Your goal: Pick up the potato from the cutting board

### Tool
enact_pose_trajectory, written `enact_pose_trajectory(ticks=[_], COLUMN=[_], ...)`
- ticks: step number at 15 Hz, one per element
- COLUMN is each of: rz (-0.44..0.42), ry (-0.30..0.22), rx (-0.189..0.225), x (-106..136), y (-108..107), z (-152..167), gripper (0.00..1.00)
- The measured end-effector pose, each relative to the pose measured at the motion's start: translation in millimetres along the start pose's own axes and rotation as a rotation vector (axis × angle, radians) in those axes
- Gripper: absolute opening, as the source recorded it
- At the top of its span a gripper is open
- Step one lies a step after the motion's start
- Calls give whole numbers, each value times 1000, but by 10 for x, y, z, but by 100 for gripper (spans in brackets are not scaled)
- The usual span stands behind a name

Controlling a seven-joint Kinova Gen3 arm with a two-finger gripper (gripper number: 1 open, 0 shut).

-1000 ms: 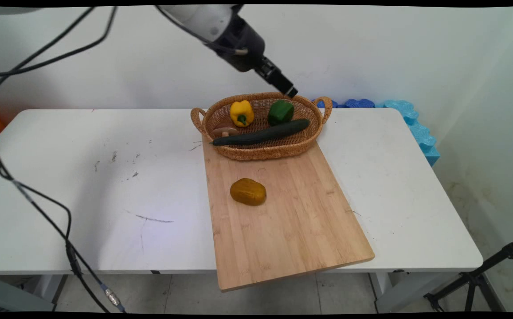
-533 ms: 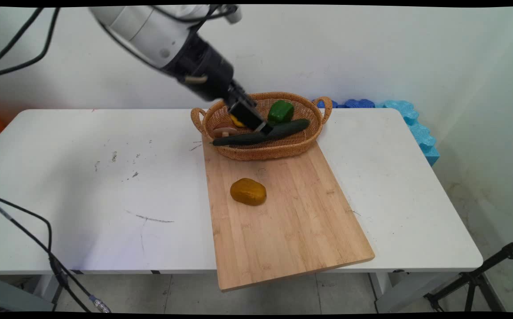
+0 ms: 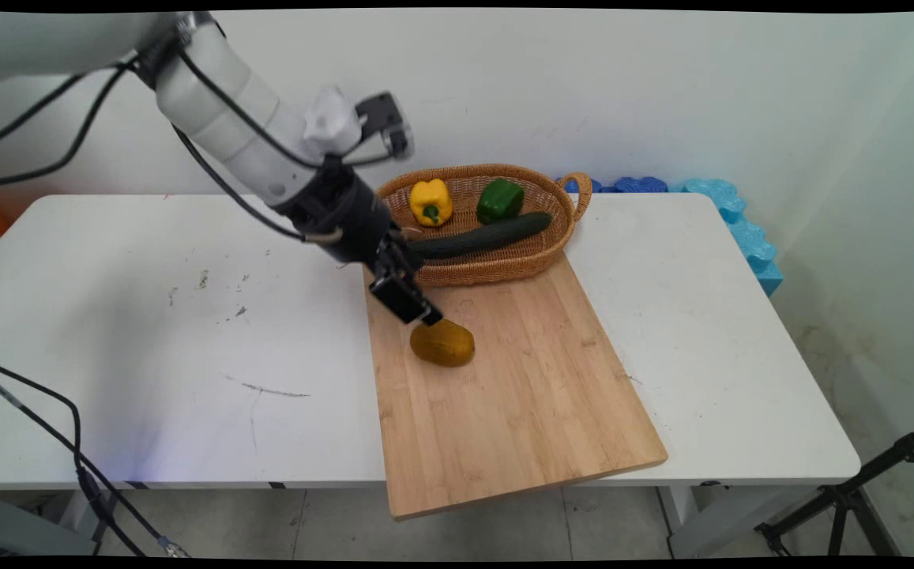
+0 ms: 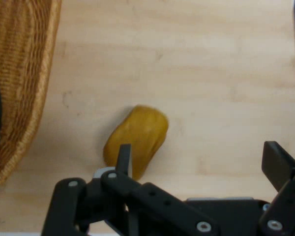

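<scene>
Potato (image 3: 442,343) on cutting board (image 3: 520,395), worktop (image 3: 148,332): gripper (image 3: 417,310), moved from over the wicker basket (image 3: 504,265), now above and to the left of it, jaws open, empty.

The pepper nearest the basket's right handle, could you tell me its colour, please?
The pepper is green, clearest in the main view.
</scene>
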Motion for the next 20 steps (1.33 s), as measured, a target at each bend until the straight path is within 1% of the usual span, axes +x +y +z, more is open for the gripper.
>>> enact_pose_trajectory(ticks=[3,6,9,12,16,18,19,20], rz=[108,194,251,303,347,361,369,374], ry=[-73,-113,-130,-142,-150,-153,-155,-155], rx=[21,24,22,9,-3,-7,-9,-12], x=[-89,-97,-71,-36,-3,0,7,11], y=[-150,-290,-373,-431,-467,-475,-476,-476], z=[282,605,838,1089,1310,1373,1407,1431], gripper=[100,100,100,100,100,100,0,0])
